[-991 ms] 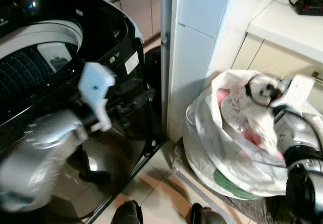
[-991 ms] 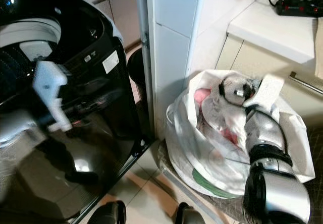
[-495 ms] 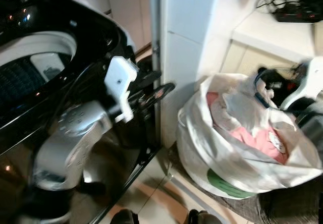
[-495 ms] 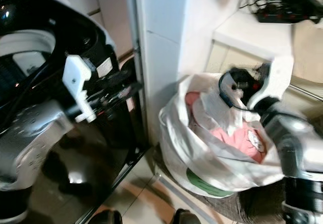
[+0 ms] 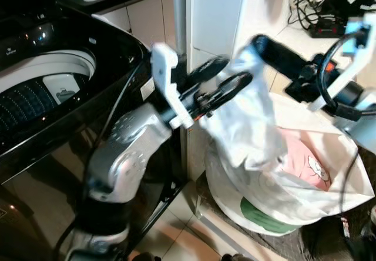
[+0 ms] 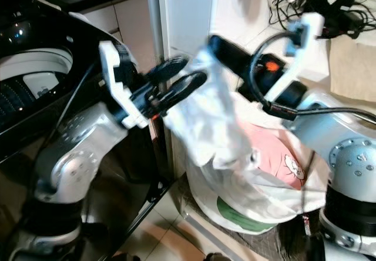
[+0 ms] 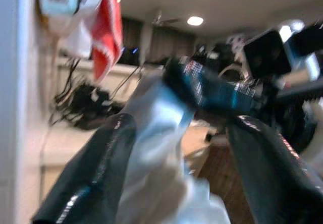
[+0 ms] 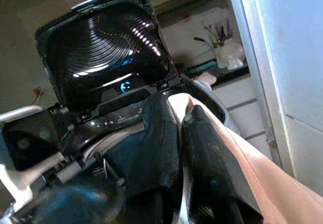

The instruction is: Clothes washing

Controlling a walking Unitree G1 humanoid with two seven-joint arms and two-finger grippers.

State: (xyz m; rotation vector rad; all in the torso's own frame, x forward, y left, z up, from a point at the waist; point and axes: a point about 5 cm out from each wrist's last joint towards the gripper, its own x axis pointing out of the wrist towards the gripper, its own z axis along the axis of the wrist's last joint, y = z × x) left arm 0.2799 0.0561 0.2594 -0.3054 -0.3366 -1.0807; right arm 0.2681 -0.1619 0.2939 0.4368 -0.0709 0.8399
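The left gripper (image 5: 220,82) has its fingers spread apart on either side of a white garment (image 5: 249,126). The right gripper (image 5: 264,44) pinches the garment's top edge, so it hangs above the laundry bag (image 5: 305,196), right of the washing machine (image 5: 53,90).

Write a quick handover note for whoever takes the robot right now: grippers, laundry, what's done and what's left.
Right gripper: shut on the white garment, held up above the laundry bag.
Left gripper: open, fingers either side of the same garment.
Pink clothing lies in the bag.
Washing machine: to the left, lid up, drum open.
Done: one garment lifted out.
Left: carry it into the drum, then the remaining clothes.
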